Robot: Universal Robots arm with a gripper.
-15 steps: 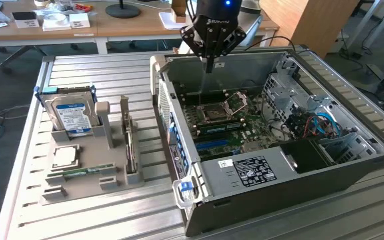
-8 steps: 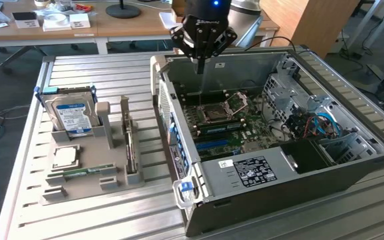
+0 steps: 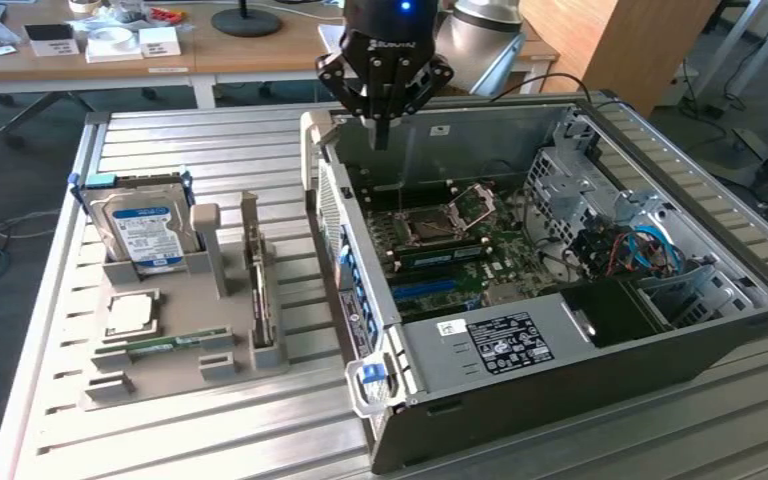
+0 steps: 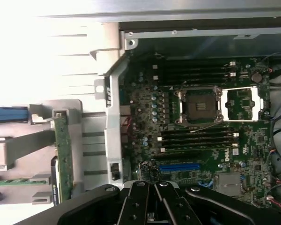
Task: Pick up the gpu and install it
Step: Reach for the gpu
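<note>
Here, on the slatted surface (image 3: 224,430), an open computer case (image 3: 598,385) is laid on its side. The arm (image 3: 384,20) is held vertical above the case's twelve-o'clock edge in the exterior view, its pincer (image 3: 381,140) pressed together, empty, pointed down. The gpu (image 3: 260,290) is stood edge-on in a grey tray (image 3: 157,385) at the case's nine o'clock.

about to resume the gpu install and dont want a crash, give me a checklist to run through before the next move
1. claw empty: ok, shut with nothing in it.
2. gpu ready to pick: ok, upright in the grey holder, nothing touching it.
3. claw lined up over gpu: not ok, it hangs above the computer case.
4. case open: ok, motherboard exposed.
5. blue slot free: ok, no card in it.
</note>
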